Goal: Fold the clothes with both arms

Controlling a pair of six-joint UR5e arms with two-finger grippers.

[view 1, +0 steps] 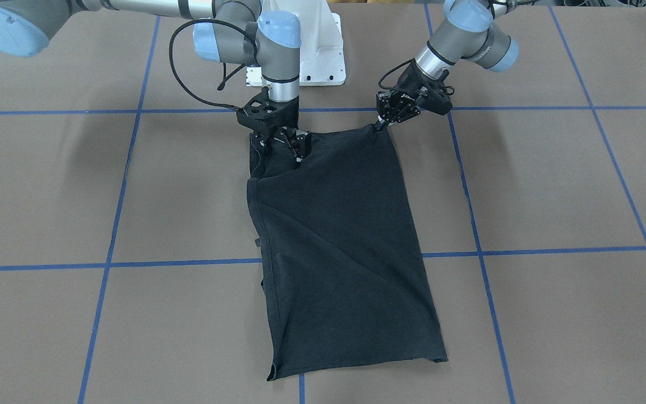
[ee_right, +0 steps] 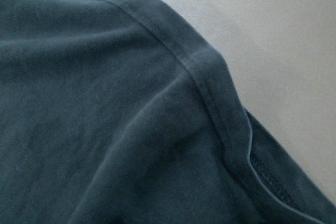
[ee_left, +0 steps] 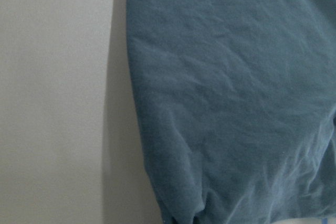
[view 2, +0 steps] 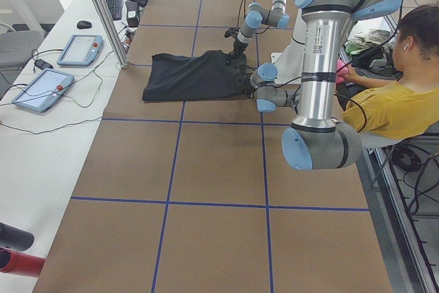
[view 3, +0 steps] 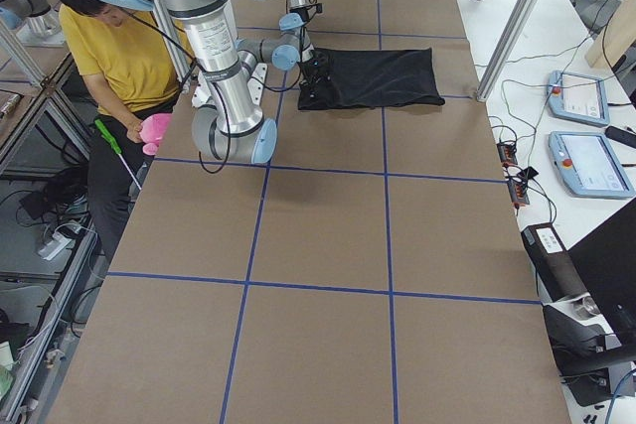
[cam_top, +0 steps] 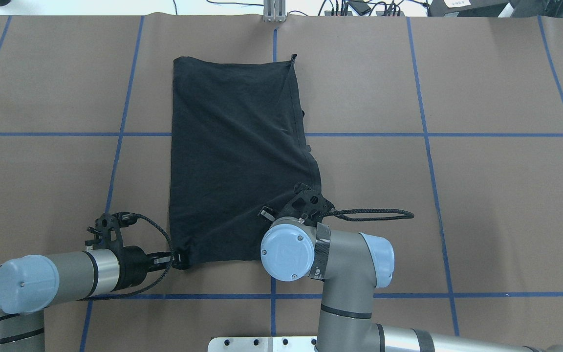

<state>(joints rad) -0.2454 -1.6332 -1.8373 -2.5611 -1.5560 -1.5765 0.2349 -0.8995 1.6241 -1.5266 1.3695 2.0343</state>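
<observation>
1 T-shirt (view 1: 340,235) corner sits pinched in left gripper (view 1: 379,125).

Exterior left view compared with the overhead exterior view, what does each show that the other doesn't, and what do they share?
Only the exterior left view shows a seated person in a yellow top by the robot, and two tablets and a keyboard on a white side bench. Only the overhead view shows plainly the left gripper pinching a near corner of the black shirt. Both show the shirt, the left arm, the right arm and the brown table with blue lines.
</observation>
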